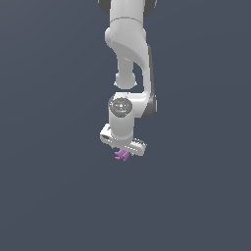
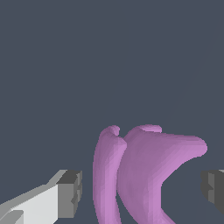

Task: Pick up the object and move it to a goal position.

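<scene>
Straddling the object (image 2: 144,175), hand (image 2: 142,190) fingers seemingly apart.

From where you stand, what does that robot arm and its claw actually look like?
The arm is glossy white, made of rounded, tube-like segments with dark grey seams at the joints. One joint carries a round grey cap with tiny red marks. The gripper is a white crossbar; the wrist view shows boxy fingers, white with dark grey pads. No cables are visible.

White rounded arm (image 1: 128,44), grey joint disc, dark-tipped tool (image 1: 123,147).
</scene>
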`<state>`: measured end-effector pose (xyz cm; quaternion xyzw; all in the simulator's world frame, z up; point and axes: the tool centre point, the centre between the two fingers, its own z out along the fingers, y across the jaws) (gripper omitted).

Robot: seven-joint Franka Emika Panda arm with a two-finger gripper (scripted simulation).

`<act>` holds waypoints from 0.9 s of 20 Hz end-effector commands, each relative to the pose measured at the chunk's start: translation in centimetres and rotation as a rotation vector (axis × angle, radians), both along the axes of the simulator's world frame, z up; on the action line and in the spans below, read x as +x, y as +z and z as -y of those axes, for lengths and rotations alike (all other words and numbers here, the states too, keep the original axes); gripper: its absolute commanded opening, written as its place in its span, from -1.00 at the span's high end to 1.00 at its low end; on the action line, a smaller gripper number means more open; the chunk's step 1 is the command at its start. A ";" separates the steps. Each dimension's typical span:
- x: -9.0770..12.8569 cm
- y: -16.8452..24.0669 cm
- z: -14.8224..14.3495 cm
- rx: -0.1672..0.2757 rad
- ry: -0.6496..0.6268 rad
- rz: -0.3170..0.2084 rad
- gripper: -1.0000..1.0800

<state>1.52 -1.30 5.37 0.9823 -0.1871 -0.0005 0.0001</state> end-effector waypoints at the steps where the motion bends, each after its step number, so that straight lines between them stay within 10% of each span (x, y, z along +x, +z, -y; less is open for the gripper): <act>1: 0.0 -0.9 0.0 0.000 -0.001 0.001 -0.92; 5: 0.1 -1.3 0.0 0.000 -0.001 0.001 -0.92; 6: 0.1 -1.3 0.0 0.000 -0.001 0.001 1.00; 18: 0.1 -1.2 0.0 0.000 -0.001 0.001 1.00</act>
